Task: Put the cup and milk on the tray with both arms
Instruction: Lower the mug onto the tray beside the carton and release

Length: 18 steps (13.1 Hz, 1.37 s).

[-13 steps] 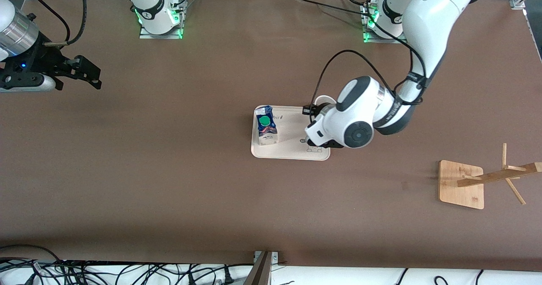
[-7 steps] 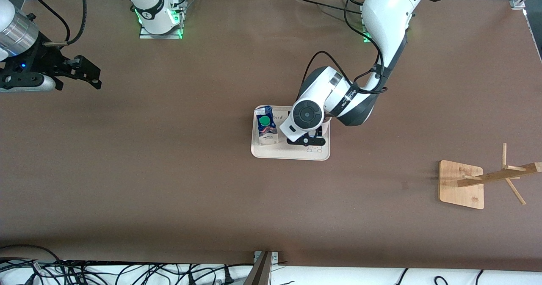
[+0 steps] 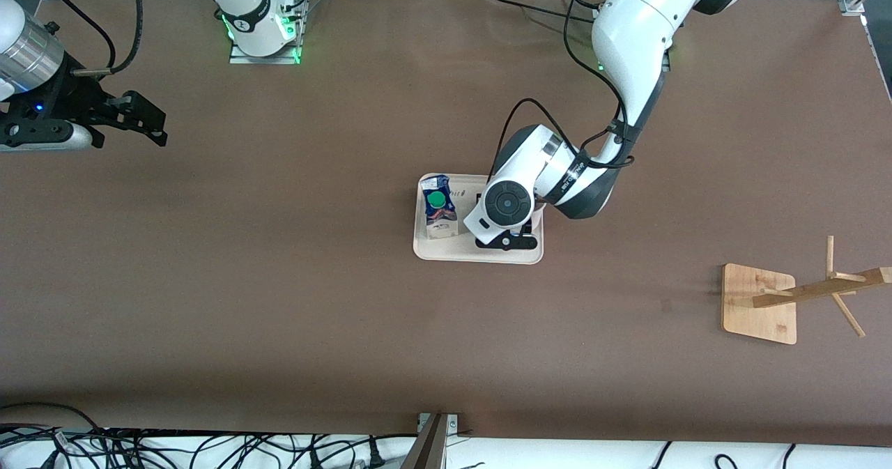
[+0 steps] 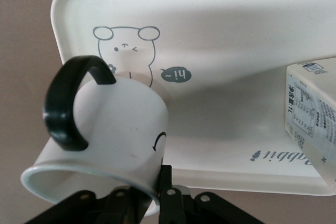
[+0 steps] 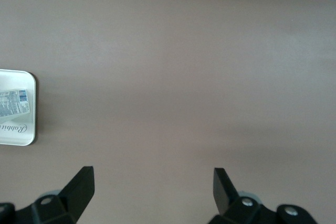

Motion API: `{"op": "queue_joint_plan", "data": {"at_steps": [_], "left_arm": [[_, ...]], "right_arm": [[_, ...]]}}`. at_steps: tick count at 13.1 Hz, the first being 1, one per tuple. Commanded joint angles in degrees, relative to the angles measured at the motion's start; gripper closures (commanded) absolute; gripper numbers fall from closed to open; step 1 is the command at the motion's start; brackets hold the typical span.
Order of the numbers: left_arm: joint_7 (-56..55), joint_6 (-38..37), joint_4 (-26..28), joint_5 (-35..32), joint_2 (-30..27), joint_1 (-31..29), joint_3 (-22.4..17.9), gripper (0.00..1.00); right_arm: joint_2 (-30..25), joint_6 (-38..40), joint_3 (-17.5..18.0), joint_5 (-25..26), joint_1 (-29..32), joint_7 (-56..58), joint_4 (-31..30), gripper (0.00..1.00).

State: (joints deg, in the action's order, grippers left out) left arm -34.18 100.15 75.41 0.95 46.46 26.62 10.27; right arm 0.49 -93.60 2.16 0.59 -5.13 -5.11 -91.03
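Observation:
The cream tray (image 3: 446,249) lies mid-table. The milk (image 3: 437,211) stands upright on it, at the end toward the right arm. My left gripper (image 3: 507,239) is over the tray's other end, and its wrist hides the cup in the front view. In the left wrist view my left gripper (image 4: 160,177) is shut on the rim of the cup (image 4: 115,124). The cup's base is close over the tray (image 4: 236,35) by the rabbit drawing; I cannot tell whether it touches. The milk (image 4: 315,114) stands beside it. My right gripper (image 3: 139,124) waits open and empty over bare table at the right arm's end, as the right wrist view also shows (image 5: 153,179).
A bamboo stand base (image 3: 759,303) with a pegged wooden post (image 3: 822,289) sits toward the left arm's end, nearer the front camera. Cables lie along the table's near edge. The right wrist view shows a corner of the tray (image 5: 16,129).
My left arm has lowered the cup toward the tray. The right arm has not moved.

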Motion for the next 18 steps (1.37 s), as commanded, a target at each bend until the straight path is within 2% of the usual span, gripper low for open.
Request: {"op": "queue_joint_plan", "data": {"at_steps": [1, 7, 11, 13, 14, 18], "left_arm": [[1.9, -0.2, -1.6, -1.0, 1.3, -0.2, -0.1, 0.00], [4.8, -1.2, -2.5, -0.5, -1.8, -4.2, 0.5, 0.00], [4.8, -7.1, -3.1, -0.7, -9.8, -6.8, -0.4, 0.00], [7.9, -9.7, -6.1, -0.5, -12.5, -13.8, 0.3, 0.00], [9.4, -12.6, -6.3, -0.7, -14.6, -15.3, 0.3, 0.00], [12.2, -14.5, -6.3, -1.7, -20.5, -16.8, -0.6, 0.00]], "right_arm": [[0.2, 0.9, 0.6, 0.6, 0.6, 0.0, 0.8, 0.00], [0.2, 0.9, 0.6, 0.6, 0.6, 0.0, 0.8, 0.00], [0.2, 0.9, 0.7, 0.6, 0.6, 0.0, 0.8, 0.00], [0.2, 0.9, 0.6, 0.6, 0.6, 0.0, 0.8, 0.00], [0.2, 0.9, 0.6, 0.6, 0.6, 0.0, 0.8, 0.00], [0.2, 0.9, 0.6, 0.6, 0.6, 0.0, 0.8, 0.00]]}}
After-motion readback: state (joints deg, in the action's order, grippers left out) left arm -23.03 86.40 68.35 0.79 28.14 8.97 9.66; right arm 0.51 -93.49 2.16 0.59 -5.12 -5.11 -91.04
